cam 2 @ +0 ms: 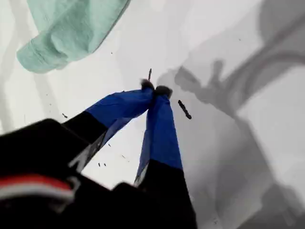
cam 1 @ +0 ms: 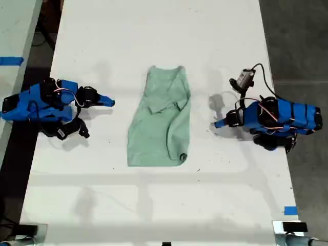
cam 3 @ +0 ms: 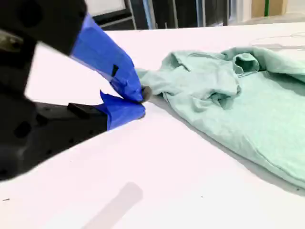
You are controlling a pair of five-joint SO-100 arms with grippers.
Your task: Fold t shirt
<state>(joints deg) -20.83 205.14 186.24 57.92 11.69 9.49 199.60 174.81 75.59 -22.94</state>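
The pale mint-green t shirt (cam 1: 161,123) lies flat and lengthwise in the middle of the white table, neckline toward the far end, with loose folds across its upper half. My first gripper (cam 2: 155,89) is shut on nothing and rests at the exterior view's right (cam 1: 219,123), a short gap from the shirt's edge. Only a rolled corner of the t shirt (cam 2: 71,28) shows in its wrist view. My second gripper (cam 3: 143,102) is shut and holds nothing at the exterior view's left (cam 1: 110,102). It points at the t shirt (cam 3: 228,95), just short of the cloth.
The white table (cam 1: 154,195) runs past the shirt on all sides. Blue tape (cam 1: 290,210) marks its near corner at the exterior view's right. Dark floor borders both long edges. A small camera on a cable (cam 1: 246,78) juts from the arm at the exterior view's right.
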